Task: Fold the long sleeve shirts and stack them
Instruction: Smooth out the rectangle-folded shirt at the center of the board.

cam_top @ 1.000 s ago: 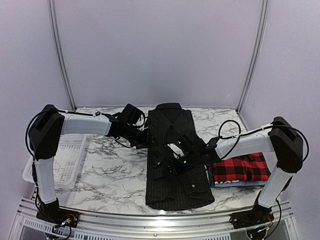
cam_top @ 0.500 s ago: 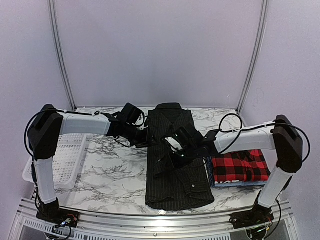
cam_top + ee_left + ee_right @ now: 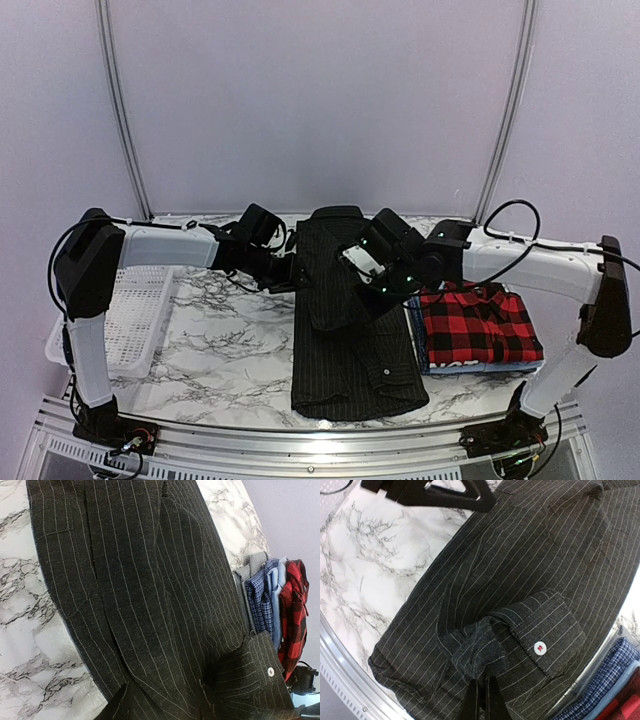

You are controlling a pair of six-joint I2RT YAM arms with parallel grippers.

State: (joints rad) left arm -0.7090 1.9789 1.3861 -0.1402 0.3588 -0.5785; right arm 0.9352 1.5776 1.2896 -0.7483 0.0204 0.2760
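Two sides of one garment occupy us now, and the step in hand, as we judge it, is to fold the sleeve point(image 3: 480, 652) inward over the body.

At the left edge of the marble table point(image 3: 225, 345) sits the white mesh basket point(image 3: 135, 310), which has no part in this. Our left gripper point(image 3: 287, 272) is low at the left border of the black pinstriped shirt point(image 3: 350, 370), near the collar point(image 3: 335, 214). It is partly open, not pinching cloth.

The shirt lies along the middle of the table, collar toward the far edge and hem point(image 3: 355, 408) at the near edge. Our right gripper point(image 3: 481, 687) is closed on a bunched fold of the sleeve, just beside the cuff point(image 3: 545, 630) with its white button point(image 3: 538, 648).

To do this well, we think the right gripper should carry the sleeve straight and lay it flat before releasing, while the left side pins the border.

Near the right edge, the red-and-black plaid shirt point(image 3: 480, 325) rests folded on a blue checked shirt point(image 3: 261, 597). We should not drag cloth over that stack.
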